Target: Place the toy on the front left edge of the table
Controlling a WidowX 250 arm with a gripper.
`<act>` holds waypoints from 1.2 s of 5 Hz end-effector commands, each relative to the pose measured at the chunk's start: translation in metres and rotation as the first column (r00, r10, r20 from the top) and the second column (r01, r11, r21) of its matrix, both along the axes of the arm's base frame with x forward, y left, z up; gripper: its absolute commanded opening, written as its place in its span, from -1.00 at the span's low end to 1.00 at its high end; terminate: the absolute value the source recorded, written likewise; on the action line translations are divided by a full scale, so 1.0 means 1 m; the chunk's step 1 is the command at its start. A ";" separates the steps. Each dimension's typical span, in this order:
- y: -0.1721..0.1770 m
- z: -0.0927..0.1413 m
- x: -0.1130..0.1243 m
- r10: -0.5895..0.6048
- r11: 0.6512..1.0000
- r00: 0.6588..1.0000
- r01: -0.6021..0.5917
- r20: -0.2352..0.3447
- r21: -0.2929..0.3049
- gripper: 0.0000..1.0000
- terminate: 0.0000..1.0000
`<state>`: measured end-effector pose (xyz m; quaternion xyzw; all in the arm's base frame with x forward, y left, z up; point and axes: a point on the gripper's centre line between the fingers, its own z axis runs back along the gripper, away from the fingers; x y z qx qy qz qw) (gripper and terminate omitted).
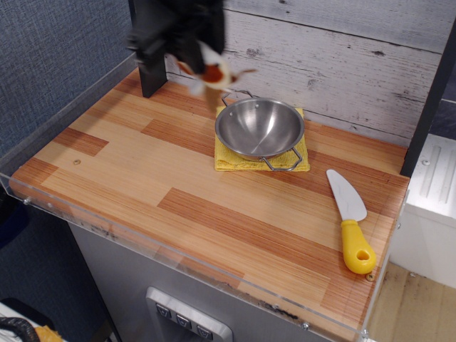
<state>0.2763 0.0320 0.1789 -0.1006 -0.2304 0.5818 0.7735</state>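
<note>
My gripper (pixel 191 58) is a blurred dark shape at the top left, high above the back of the table (pixel 142 171). It is shut on the toy (pixel 212 73), a small white and reddish-brown plush that hangs from the fingers in the air, left of the bowl. The striped wood table reaches from the back wall to its acrylic front edge; its front left corner (pixel 18 184) is far below and left of the gripper.
An empty steel bowl (pixel 260 128) sits on a yellow cloth (pixel 231 160) at the back centre. A white knife with a yellow handle (pixel 350 224) lies at the right. A black post (pixel 149 64) stands at the back left, just behind the gripper.
</note>
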 end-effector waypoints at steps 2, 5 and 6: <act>0.066 -0.027 -0.047 0.159 0.987 0.987 -0.159 -0.015 0.006 -1.00 -1.00; 0.124 -0.073 -0.053 0.276 0.961 0.955 -0.276 -0.111 0.016 -1.00 -1.00; 0.139 -0.093 -0.055 0.296 0.955 0.947 -0.295 -0.122 0.024 -1.00 -1.00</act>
